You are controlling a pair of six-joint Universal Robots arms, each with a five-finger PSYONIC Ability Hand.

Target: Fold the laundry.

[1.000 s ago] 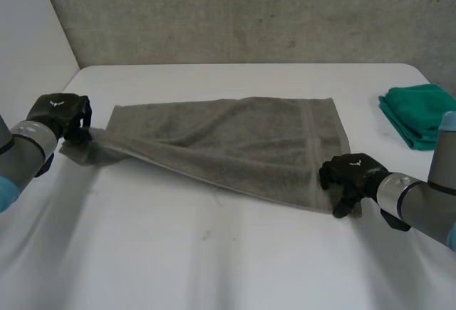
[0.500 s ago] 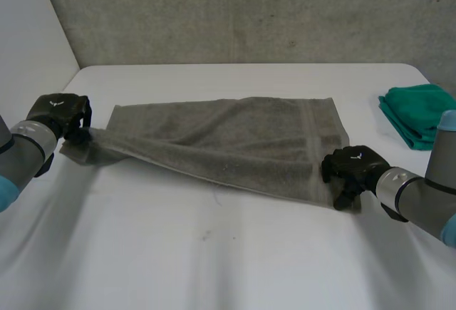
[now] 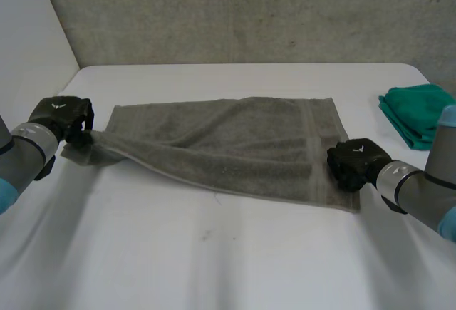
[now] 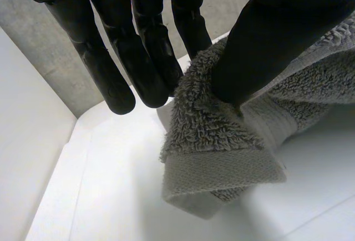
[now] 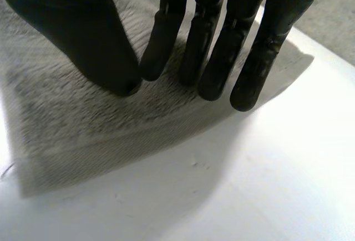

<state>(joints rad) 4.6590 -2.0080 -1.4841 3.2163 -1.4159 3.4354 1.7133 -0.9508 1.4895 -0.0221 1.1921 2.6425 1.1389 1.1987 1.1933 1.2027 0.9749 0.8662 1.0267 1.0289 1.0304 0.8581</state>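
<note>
A grey towel lies spread across the white table, its long side running left to right. My left hand is at the towel's near left corner, held just above the table. In the left wrist view the thumb pinches the bunched corner against the fingers. My right hand rests on the towel's near right corner. In the right wrist view its straight fingers and thumb stand close together, tips down on the flat cloth.
A folded green cloth lies at the table's right edge, beyond my right arm. A grey concrete wall runs along the table's far side. Bare table stretches in front of the towel.
My right hand has slid up and right onto the towel's near right corner and drawn its fingers and thumb closer. The towel's near edge moved slightly with it. My left hand has kept still.
</note>
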